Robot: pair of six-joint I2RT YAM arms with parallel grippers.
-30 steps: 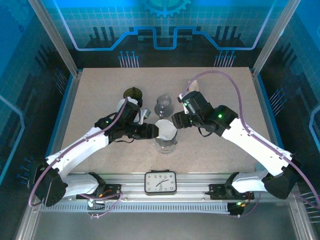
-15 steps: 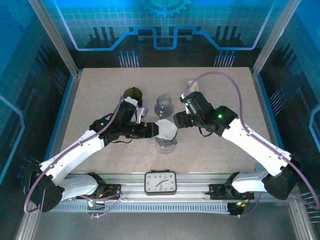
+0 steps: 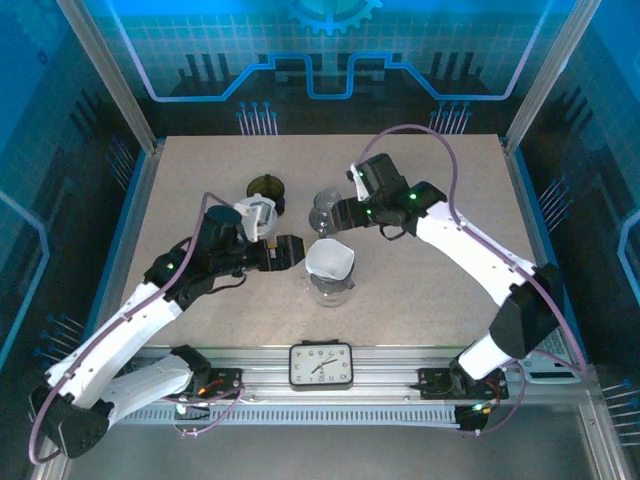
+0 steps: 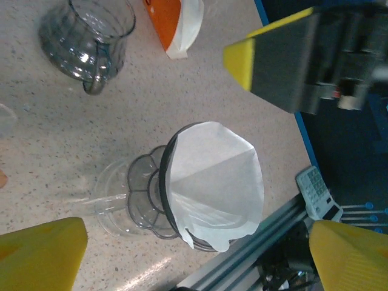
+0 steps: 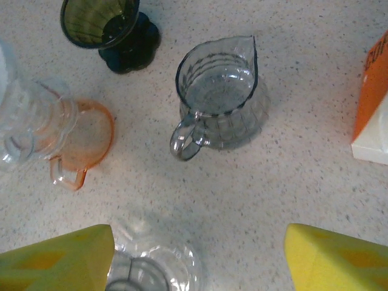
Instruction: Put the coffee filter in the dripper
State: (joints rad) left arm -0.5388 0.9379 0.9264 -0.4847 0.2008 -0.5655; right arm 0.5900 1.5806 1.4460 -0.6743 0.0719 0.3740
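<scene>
From above, the filter (image 3: pixel 330 260) sits in the dripper (image 3: pixel 331 291) at mid-table, an open white cone with its mouth up and its point down inside, so its long axis is roughly upright. The left gripper (image 3: pixel 300 252) is just left of it, jaws spread and clear of the paper, grasping nothing. The right gripper (image 3: pixel 338 215) hangs over the pitcher (image 3: pixel 322 203) behind the dripper, jaws also apart and empty. A green dripper (image 3: pixel 265 187) stands further left on the table (image 3: pixel 200 180). In the left wrist view, the filter (image 4: pixel 212 176) stands well proud of the dripper's rim, its mouth facing right in the picture and its point buried to the left. A fold line crosses the inside. The yellow fingers (image 4: pixel 39 251) sit wide at the lower corners, touching neither. The pitcher beyond looks empty, with an orange box (image 4: pixel 176 18) near it. In the right wrist view, the pitcher (image 5: pixel 221 91) is empty, with its spout toward the top of the picture and its handle at lower left. The green dripper (image 5: pixel 100 21) is empty too. An orange-tinted cup (image 5: pixel 85 136) lies to the left, with nothing visible in it.
</scene>
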